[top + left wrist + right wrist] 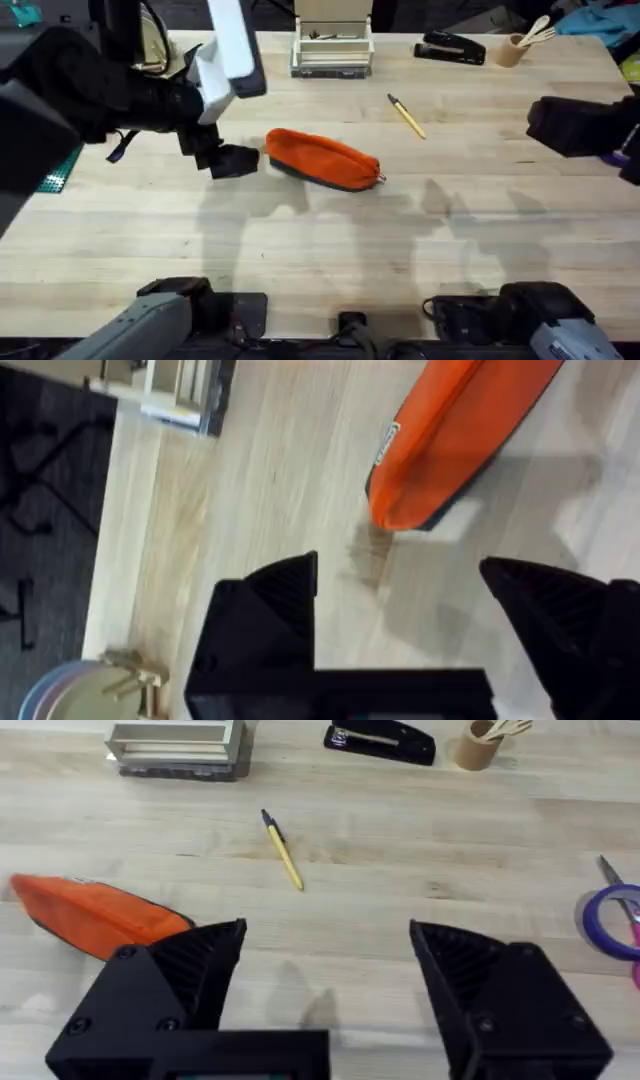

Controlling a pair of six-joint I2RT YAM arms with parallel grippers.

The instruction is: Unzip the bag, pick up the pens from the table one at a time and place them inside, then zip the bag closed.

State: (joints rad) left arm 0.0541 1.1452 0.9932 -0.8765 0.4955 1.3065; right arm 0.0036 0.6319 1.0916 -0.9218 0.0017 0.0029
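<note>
Mid-counter (300,250), slightly left of centre: orange bag (322,158), lying flat, long axis slanting from upper left to lower right, dark base strip along its near edge. Zipper pull at the right-hand end; cannot tell if the zip is open.

Yellow pen (407,116) lies alone on the wood, up and to the right of the bag, well apart from it, dark tip pointing toward the far edge.

Left tool (232,160) hovers well above the counter just beside the bag's left end, not touching. Left wrist view: jaws released, wide gap, bag end (440,450) beyond the fingers (270,610), nothing between them.

Right tool (325,980) held off at the right side of the counter, well apart from bag and pen. Right wrist view: jaws spread, empty, pen (283,852) and bag (95,915) ahead.

Far edge: tray (332,50), black stapler (450,47), tan cup with wooden spoons (520,42).
</note>
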